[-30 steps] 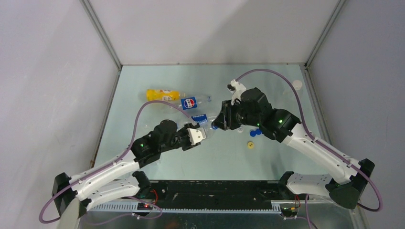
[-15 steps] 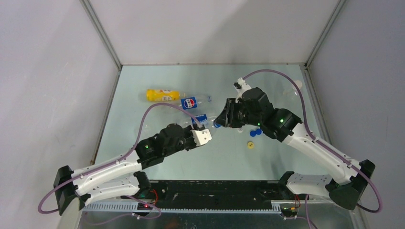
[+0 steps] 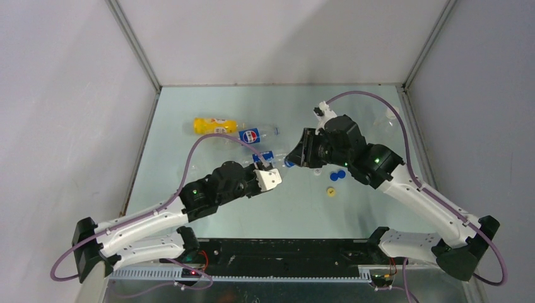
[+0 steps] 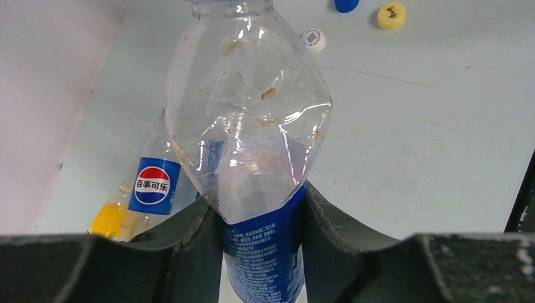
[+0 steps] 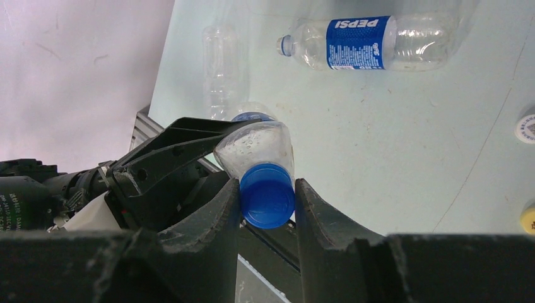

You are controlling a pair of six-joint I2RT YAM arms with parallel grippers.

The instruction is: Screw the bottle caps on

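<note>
On the left part of the worktop [image 3: 189,101], a yellow-orange bottle [image 3: 213,125] is laid on its side, and a Pepsi bottle [image 3: 255,135] is laid just beside it to the right. An unlabelled bottle [image 5: 221,63] is seen lying nearer the left arm.

Near the middle, the left hand [image 4: 262,211] is clamped on the labelled part of a clear blue-labelled bottle [image 4: 252,126], whose neck is pointed toward the right arm. A blue cap [image 5: 267,201] is seated at that neck, and the right hand [image 3: 291,159] is closed on it from both sides. How far the cap is threaded cannot be told.

Further right, a white cap [image 4: 313,39], two loose blue caps [image 3: 337,175] and a yellow cap [image 3: 330,190] are left on the worktop, near one another and apart from both hands.
</note>
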